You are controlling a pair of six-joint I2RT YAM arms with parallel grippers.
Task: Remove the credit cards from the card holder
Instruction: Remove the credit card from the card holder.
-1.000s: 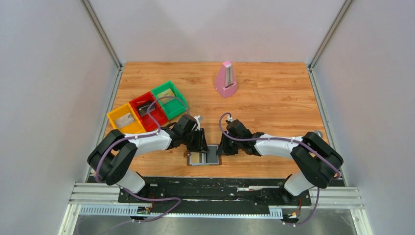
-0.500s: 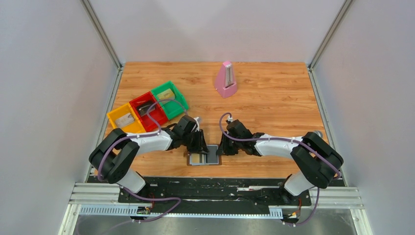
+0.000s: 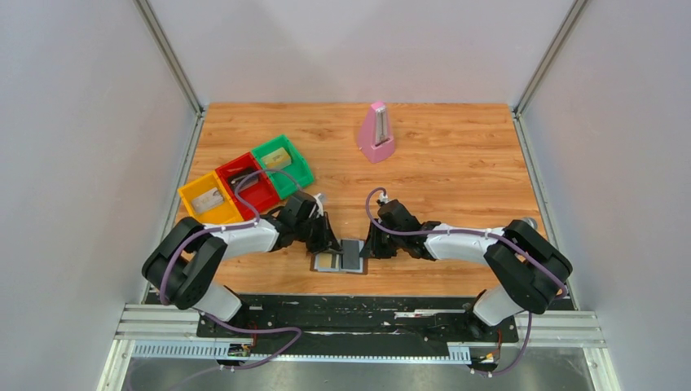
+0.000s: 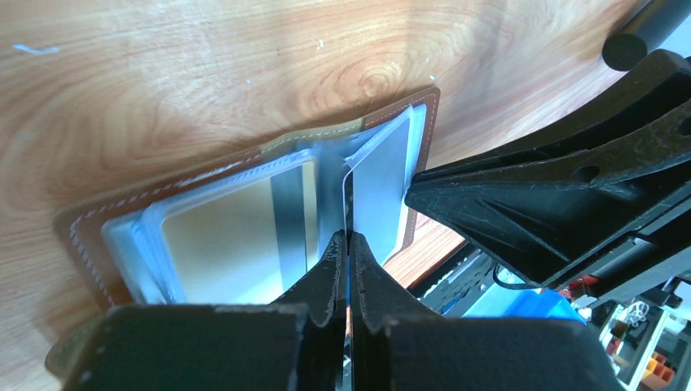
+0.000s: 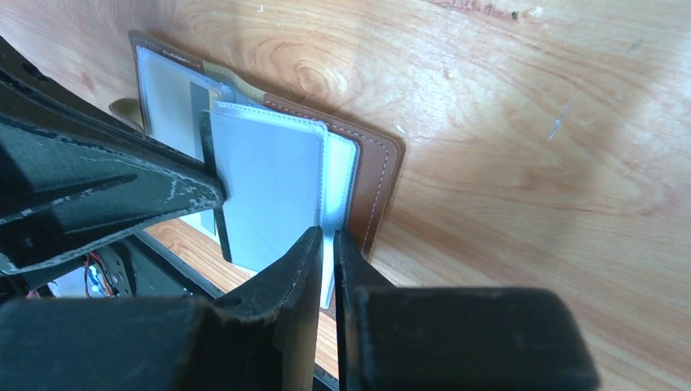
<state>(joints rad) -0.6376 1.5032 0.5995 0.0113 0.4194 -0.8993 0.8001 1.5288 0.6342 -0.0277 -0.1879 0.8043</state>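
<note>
The card holder (image 3: 319, 268) lies open near the table's front edge, brown rim (image 4: 81, 238) out and grey-blue sleeves inside. A gold-tan credit card (image 4: 224, 236) sits in its left page. My left gripper (image 4: 349, 238) is shut on the edge of a thin dark credit card (image 5: 210, 175) that stands up at the fold (image 3: 352, 254). My right gripper (image 5: 327, 236) is shut on the clear sleeve pages (image 5: 342, 175) at the card holder's right side. In the top view, the left gripper (image 3: 330, 242) and right gripper (image 3: 368, 247) face each other over the card holder.
Yellow (image 3: 189, 196), red (image 3: 225, 172) and green (image 3: 301, 165) trays stand in a row at the left, each with a flat item inside. A pink metronome (image 3: 376, 133) stands at the back middle. The table's front edge runs just in front of the card holder.
The left gripper has shut on the dark card and drawn slightly left. The dark card now stands up over the holder's right half. The right arm has stayed put.
</note>
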